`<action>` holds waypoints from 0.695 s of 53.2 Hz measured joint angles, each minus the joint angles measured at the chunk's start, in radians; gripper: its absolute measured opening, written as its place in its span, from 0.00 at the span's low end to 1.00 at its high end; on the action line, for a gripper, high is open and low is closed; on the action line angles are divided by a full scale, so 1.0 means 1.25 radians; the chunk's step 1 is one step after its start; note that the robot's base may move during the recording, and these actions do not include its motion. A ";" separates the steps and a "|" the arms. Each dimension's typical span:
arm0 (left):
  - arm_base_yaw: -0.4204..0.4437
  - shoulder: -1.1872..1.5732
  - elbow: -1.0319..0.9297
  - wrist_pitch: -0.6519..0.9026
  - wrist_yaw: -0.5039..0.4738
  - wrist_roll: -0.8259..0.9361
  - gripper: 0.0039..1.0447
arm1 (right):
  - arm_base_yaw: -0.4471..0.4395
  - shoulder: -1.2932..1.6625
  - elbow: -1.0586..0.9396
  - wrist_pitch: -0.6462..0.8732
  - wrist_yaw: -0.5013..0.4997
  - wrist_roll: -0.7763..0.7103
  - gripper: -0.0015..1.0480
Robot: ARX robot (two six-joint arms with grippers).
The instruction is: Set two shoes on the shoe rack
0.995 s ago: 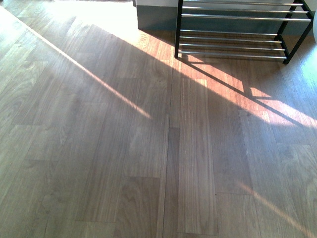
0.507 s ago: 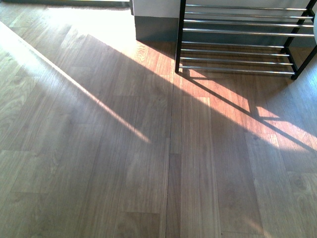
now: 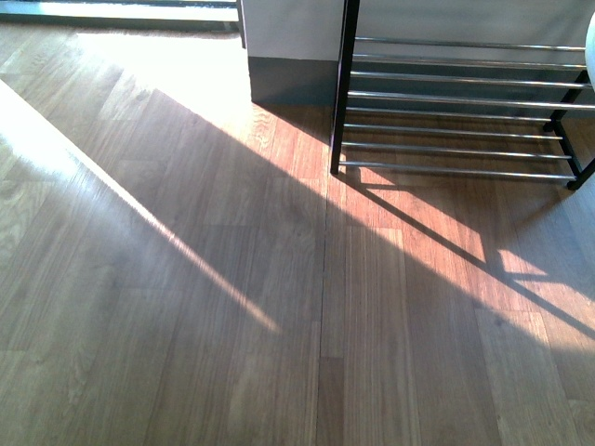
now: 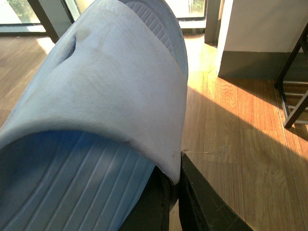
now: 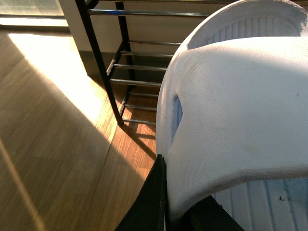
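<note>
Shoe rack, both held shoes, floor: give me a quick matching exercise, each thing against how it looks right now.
Things:
1. shoe rack
2. left arm's shoe
3. right arm's shoe
4. floor

Looks:
A. white in the sunlight
B. wood planks crossed by sun streaks
C. black uprights, chrome rods
D. pale blue, ribbed footbed

Pairs: 1-C, 2-D, 3-A, 4-B

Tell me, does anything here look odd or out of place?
Nothing spilled or broken. The odd part: each gripper pinches a pale slide sandal, left and right, by its strap edge, so both hang in the air. The shoe rack by the wall shows only bare chrome rods; sunlight streaks the wooden floor.
</note>
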 joint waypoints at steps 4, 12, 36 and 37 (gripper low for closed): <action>0.000 0.000 0.000 0.000 0.000 0.000 0.02 | 0.000 0.000 0.000 0.000 0.001 0.000 0.02; 0.000 0.000 0.000 0.000 0.000 0.000 0.02 | 0.000 0.000 0.000 0.000 0.000 0.000 0.02; 0.000 0.000 0.000 0.000 0.000 0.000 0.02 | 0.000 0.001 0.000 0.000 0.000 0.000 0.02; 0.000 0.000 0.000 0.000 0.000 0.000 0.02 | 0.000 0.001 0.000 0.000 0.000 0.000 0.02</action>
